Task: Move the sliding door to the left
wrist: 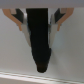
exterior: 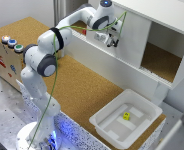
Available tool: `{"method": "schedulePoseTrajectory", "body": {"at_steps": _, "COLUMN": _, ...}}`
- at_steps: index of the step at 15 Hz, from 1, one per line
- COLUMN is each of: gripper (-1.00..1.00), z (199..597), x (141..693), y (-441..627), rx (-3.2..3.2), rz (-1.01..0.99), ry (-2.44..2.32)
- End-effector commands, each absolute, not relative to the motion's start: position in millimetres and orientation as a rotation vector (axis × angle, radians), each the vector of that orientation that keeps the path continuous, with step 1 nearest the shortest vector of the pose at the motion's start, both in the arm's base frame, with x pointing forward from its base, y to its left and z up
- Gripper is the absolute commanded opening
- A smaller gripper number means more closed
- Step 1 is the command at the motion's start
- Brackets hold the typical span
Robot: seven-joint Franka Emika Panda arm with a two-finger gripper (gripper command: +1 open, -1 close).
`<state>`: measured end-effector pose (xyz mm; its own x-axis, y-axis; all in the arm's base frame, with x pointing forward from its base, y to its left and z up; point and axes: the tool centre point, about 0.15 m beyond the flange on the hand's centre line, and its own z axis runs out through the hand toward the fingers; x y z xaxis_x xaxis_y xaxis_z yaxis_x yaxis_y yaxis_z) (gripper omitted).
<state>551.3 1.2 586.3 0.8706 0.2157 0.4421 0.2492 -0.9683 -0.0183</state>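
Note:
The sliding door (exterior: 132, 35) is a flat white panel at the middle of the white cabinet (exterior: 162, 15). It leaves the cabinet's compartment on the exterior view's right open. My gripper (exterior: 112, 40) is near the middle of the door's face. In the wrist view the black handle (wrist: 40, 45) fills the gap between my two fingers (wrist: 20, 21), which press against its sides, with the white door face (wrist: 15, 57) behind. My gripper (wrist: 40, 20) looks shut on the handle.
A white plastic bin (exterior: 104, 122) with a small yellow object (exterior: 126, 115) stands at the front of the cork tabletop (exterior: 77, 85). A wooden box with coloured buttons (exterior: 9, 47) stands at the exterior view's left. A small red item (exterior: 84, 31) shows behind my arm.

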Motion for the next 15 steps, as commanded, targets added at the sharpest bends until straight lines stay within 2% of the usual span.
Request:
{"method": "schedulePoseTrajectory", "body": {"at_steps": 1, "gripper": -1.00, "z": 599.4, "x": 538.7, "y": 69.1, "rx": -2.895, "rz": -0.826, "ry": -0.510}}
{"method": "schedulePoseTrajectory", "body": {"at_steps": 9, "gripper": -1.00, "z": 594.7, "x": 536.5, "y": 167.7, "rx": -2.963, "rz": -0.851, "ry": -0.354}}
{"method": "schedulePoseTrajectory", "body": {"at_steps": 10, "gripper": 1.00, "z": 597.3, "x": 537.5, "y": 172.1, "rx": -2.977, "rz": -0.869, "ry": -0.319}}
{"method": "schedulePoseTrajectory", "body": {"at_steps": 15, "gripper": 1.00, "z": 600.0, "x": 525.2, "y": 175.1, "rx": -3.029, "rz": -1.022, "ry": -0.151}}
